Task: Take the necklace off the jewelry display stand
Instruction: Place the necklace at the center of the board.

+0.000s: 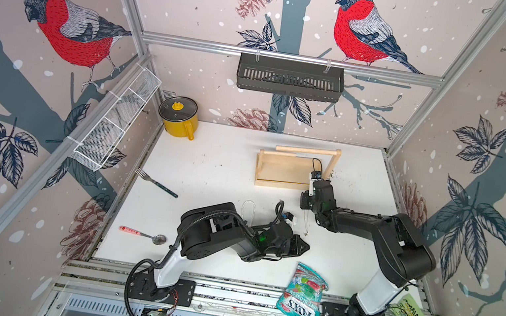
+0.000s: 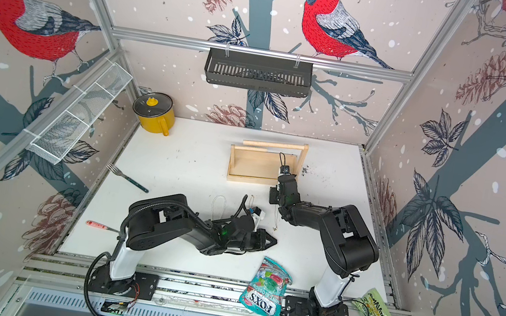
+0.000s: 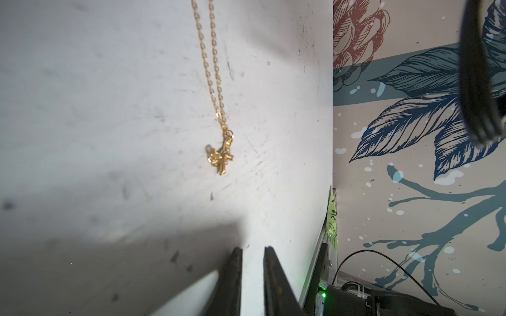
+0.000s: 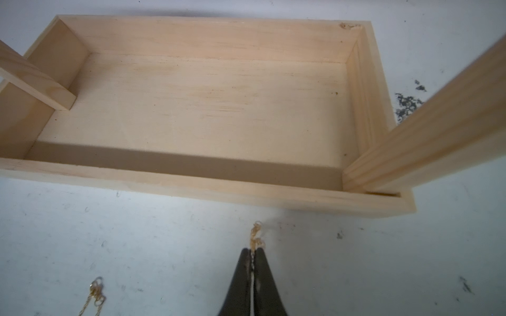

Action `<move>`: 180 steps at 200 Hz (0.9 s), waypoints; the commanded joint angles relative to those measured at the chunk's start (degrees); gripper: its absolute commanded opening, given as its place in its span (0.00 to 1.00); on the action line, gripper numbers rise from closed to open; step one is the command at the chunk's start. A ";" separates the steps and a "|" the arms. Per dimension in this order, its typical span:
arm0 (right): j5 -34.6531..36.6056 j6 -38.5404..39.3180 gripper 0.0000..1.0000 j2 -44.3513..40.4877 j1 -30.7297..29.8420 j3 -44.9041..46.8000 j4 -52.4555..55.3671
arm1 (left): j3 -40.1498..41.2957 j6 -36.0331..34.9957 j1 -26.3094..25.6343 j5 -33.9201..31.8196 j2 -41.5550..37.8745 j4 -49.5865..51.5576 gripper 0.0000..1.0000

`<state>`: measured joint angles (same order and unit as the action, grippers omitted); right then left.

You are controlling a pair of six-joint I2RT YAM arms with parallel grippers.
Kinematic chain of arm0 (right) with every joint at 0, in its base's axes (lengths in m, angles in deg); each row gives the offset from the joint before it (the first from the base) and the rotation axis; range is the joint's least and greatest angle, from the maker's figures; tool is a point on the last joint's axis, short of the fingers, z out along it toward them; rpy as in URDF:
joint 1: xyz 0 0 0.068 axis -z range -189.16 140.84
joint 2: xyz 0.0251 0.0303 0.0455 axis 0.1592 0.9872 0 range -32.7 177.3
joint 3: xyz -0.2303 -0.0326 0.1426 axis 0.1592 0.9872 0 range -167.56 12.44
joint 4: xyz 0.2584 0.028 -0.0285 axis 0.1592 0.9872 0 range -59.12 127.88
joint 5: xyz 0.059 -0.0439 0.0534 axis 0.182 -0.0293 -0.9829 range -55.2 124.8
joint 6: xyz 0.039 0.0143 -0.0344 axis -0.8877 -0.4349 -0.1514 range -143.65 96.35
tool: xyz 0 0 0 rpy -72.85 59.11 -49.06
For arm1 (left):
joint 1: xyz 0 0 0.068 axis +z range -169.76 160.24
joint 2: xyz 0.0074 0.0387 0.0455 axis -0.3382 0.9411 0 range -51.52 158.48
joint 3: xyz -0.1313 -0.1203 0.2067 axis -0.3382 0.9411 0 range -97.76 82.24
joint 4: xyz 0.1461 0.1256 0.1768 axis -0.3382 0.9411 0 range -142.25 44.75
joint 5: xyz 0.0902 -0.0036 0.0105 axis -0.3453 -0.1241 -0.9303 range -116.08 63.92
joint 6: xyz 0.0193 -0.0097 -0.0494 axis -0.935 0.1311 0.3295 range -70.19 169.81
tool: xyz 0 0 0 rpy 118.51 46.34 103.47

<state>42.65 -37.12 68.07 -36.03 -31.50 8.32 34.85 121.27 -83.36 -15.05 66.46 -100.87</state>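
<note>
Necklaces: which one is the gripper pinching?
The gold chain by the stand, caught in the right gripper. The white beads and other gold chain lie free.

Matt bare-wood stand (image 4: 191, 95), shiny gold-metal necklace (image 3: 222, 157), scuffed white table (image 3: 109, 109)

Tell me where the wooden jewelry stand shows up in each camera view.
Both top views: the jewelry display stand sits on the table's far side, right of centre.
Left wrist: not in it.
Right wrist: it fills most of the frame, just beyond the right gripper pinching the necklace.
Shared landmark: the white table.
</note>
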 commanded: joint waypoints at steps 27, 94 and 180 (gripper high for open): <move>0.93 0.30 0.12 1.68 0.13 -1.13 0.58 | 0.70 -0.95 0.66 -0.64 -0.20 3.62 0.28; 1.77 0.14 0.29 1.77 0.18 -2.37 2.45 | 2.53 -1.76 0.66 -1.68 -1.70 3.65 0.39; 2.76 -0.62 0.70 -12.97 0.07 -0.54 8.10 | 4.78 -18.37 0.66 -11.84 -16.94 17.19 0.94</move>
<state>44.01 -37.03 59.41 -35.90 -32.55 14.06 39.15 111.20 -82.83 -20.91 54.22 -90.05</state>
